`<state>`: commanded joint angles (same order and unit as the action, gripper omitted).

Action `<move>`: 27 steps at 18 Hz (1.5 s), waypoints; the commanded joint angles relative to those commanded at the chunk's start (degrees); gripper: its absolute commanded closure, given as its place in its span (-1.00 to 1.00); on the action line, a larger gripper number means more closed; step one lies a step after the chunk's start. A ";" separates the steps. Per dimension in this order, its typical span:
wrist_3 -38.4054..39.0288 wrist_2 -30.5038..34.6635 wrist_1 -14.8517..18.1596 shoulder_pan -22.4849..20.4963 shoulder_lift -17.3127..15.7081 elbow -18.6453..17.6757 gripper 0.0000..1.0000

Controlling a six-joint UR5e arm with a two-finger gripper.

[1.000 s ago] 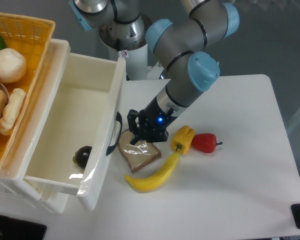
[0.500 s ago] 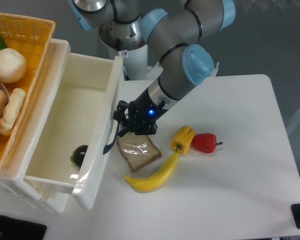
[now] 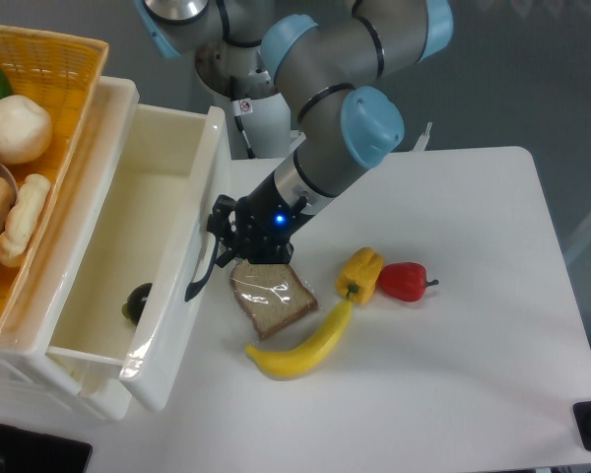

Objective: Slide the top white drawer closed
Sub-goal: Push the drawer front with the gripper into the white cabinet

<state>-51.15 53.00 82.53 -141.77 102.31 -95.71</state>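
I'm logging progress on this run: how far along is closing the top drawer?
Underway, not finished. Done: the gripper has reached the black handle on the top drawer. In hand: it is pressed against the drawer front, which has slid inward over the last second. Left: the drawer is still well out, its inside and a dark object visible.

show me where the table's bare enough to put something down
Bare table runs right of the red pepper to the far edge, and along the front below the banana. The top white drawer, gripper, bread slice and yellow pepper crowd the left-centre.
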 joint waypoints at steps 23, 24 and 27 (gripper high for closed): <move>4.92 0.09 -0.79 8.18 -1.06 -1.76 1.00; 4.92 0.09 -0.79 8.18 -0.97 -1.76 1.00; 4.84 0.17 -0.88 8.09 -0.97 -1.67 1.00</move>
<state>-46.32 53.17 81.65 -133.68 101.34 -97.38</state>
